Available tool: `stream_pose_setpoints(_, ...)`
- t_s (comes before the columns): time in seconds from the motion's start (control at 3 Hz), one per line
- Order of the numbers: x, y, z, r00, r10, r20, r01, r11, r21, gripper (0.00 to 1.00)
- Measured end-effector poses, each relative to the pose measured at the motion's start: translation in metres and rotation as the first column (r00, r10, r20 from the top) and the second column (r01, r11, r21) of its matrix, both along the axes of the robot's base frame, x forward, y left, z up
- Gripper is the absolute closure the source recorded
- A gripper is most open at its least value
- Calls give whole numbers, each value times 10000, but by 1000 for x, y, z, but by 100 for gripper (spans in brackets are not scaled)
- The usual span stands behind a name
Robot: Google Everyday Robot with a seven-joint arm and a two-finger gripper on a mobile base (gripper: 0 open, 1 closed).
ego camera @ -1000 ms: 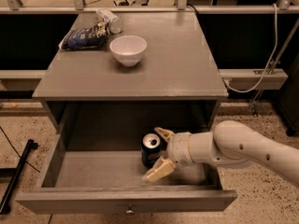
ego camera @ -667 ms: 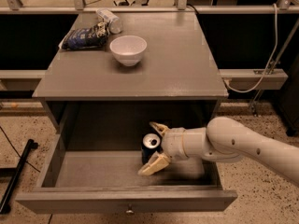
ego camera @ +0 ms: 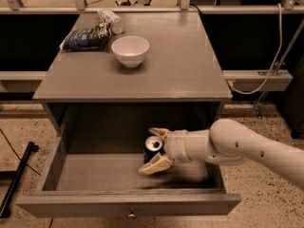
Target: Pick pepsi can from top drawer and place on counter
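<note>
The pepsi can point(ego camera: 153, 144) stands upright in the open top drawer point(ego camera: 128, 204), right of its middle, silver top showing. My gripper point(ego camera: 156, 149) reaches in from the right at the end of the white arm point(ego camera: 237, 146). It is open, with one cream finger point(ego camera: 159, 132) behind the can and the other finger point(ego camera: 154, 165) in front of it, so the can sits between them. The grey counter point(ego camera: 180, 65) lies above the drawer.
On the counter stand a white bowl point(ego camera: 130, 49), a crinkled blue snack bag point(ego camera: 85, 38) and a pale plastic bottle point(ego camera: 111, 21) at the back left. A black pole point(ego camera: 19, 175) lies on the floor left of the drawer. A white cable point(ego camera: 280, 46) hangs at the right.
My gripper has slid left inside the drawer, so its fingers now straddle the can. The can has not moved.
</note>
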State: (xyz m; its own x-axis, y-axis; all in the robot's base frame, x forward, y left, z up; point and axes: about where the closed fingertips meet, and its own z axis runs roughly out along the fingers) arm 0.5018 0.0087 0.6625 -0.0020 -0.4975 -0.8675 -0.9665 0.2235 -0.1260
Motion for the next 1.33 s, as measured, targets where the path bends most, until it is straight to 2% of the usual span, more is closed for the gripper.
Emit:
stream_pose_setpoints(0.67, -1, 3, 0, 10000, 69, -10, -69, 10000, 11, 65)
stream_pose_setpoints(1.0, -2, 8, 3, 9999, 150, -12, -150, 9999, -20, 95)
stream_pose_setpoints(1.33, -2, 25, 25, 9993, 374, 21, -374, 9991, -215, 100)
